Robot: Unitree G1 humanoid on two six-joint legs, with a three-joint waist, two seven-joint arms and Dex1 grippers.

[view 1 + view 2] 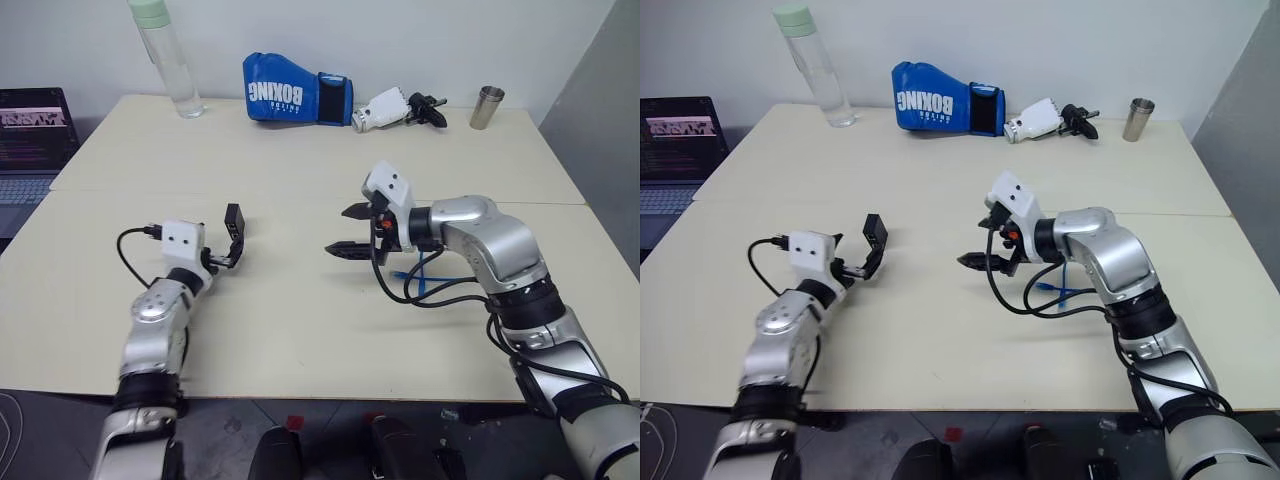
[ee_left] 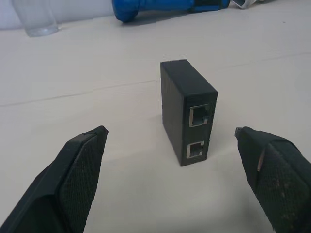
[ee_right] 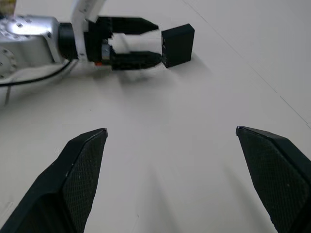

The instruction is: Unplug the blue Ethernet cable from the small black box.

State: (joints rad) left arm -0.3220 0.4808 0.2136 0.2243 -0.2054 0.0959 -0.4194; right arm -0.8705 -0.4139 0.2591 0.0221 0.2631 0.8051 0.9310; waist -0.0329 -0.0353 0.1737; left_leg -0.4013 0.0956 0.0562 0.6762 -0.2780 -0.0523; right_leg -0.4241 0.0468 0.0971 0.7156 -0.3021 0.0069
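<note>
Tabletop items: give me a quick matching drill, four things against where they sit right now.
Things:
1. small matte-black box
2. light-blue Ethernet cable
3. blue boxing glove
4. steel cup

Places:
A. far right of the table
B. standing on edge ahead of the open left pincer, both ports empty
C. far edge, middle
D. lying under the right forearm

Pairs: 1-B, 2-D, 3-C, 4-A

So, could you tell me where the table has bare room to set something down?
The widest bare patch is mid-table, between the boxing glove at the back and the two tools. The near strip below the small black box is free too. It is crowded by the right tool, where the blue Ethernet cable lies.
</note>
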